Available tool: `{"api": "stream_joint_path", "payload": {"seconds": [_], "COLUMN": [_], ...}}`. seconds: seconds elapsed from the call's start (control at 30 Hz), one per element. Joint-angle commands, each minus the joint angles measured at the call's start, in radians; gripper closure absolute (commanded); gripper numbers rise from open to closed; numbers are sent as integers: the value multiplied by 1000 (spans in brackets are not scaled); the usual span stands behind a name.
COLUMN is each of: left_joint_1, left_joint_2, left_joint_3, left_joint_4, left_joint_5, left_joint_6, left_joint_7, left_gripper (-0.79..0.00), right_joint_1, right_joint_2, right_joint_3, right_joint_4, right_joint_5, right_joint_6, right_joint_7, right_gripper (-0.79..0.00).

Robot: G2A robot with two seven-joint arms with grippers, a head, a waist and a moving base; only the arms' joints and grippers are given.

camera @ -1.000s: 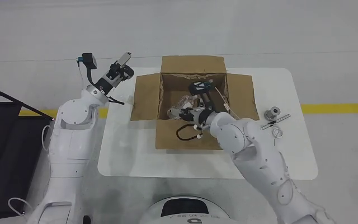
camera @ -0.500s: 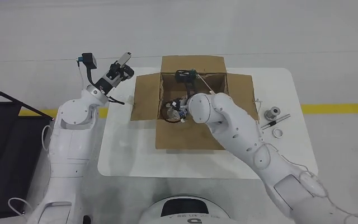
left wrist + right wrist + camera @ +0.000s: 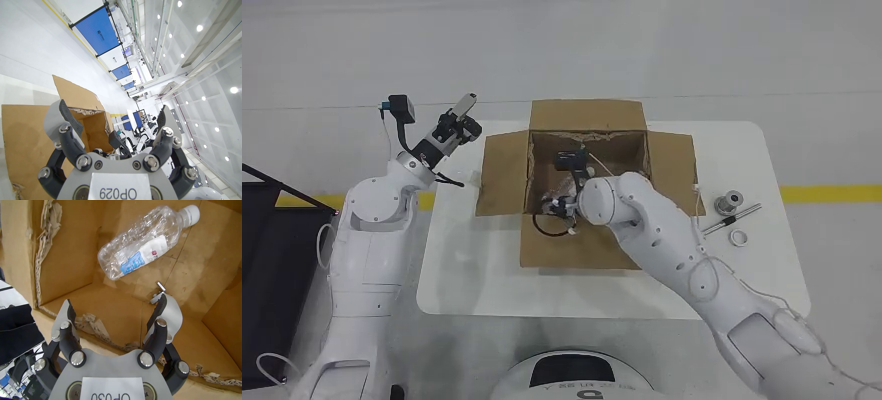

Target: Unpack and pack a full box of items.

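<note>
The cardboard box point(image 3: 500, 175) is sitting open, its four flaps lying spread outward and its inner edges fraying. Inside, a clear plastic bottle point(image 3: 140, 251) is lying on its side on the box floor; it is crumpled, white-capped and blue-labelled. A small metal part point(image 3: 160, 287) is resting near it. Beyond the box's right flap, a metal spool point(image 3: 729, 202), a thin rod point(image 3: 737, 215) and a ring point(image 3: 738, 237) are lying close together.

robot lab hall: blue partition panels point(image 3: 98, 36), other robots point(image 3: 146, 131), ceiling lights point(image 3: 199, 28)

A metal piece point(image 3: 160, 287), perhaps a bracket, hides partly behind the right pincer point(image 3: 116, 299).
</note>
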Motion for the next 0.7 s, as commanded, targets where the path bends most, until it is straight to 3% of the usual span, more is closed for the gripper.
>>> {"api": "stream_joint_path", "payload": {"seconds": [0.0, 0.33, 0.47, 0.67], "left_joint_1": [0, 0, 0, 0], "left_joint_2": [0, 0, 0, 0], "left_joint_3": [0, 0, 0, 0], "left_joint_4": [0, 0, 0, 0], "left_joint_5": [-1, -1, -1, -1], "left_joint_6": [0, 0, 0, 0], "left_joint_7": [0, 0, 0, 0], "left_gripper": [-785, -785, -785, -785], "right_joint_1": [-38, -191, -240, -222], "right_joint_2": [13, 56, 66, 62], "right_joint_3": [28, 113, 164, 201], "right_joint_4": [-45, -226, -319, -326], "right_joint_5": [-11, -79, -88, -65], "right_joint_6": [-13, -86, -63, -23], "right_joint_7": [14, 86, 63, 19], "right_gripper": [-785, -785, -785, -785]}}
